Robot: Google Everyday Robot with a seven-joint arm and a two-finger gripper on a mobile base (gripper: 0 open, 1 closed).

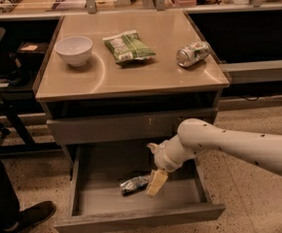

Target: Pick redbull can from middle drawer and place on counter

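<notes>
The redbull can (134, 184) lies on its side in the open middle drawer (131, 212), near the middle of its floor. It is slim, silvery and wrinkled. My gripper (154, 183) hangs inside the drawer, its cream fingers (156, 182) pointing down right beside the can's right end. The white arm reaches in from the right. The beige counter (131, 76) tops the cabinet above.
On the counter stand a white bowl (74, 49), a green snack bag (127, 46) and a fatter can with green and red print (192, 54) lying on its side. A shut grey drawer front (112, 127) sits above the open drawer. A shoe (26, 216) is at lower left.
</notes>
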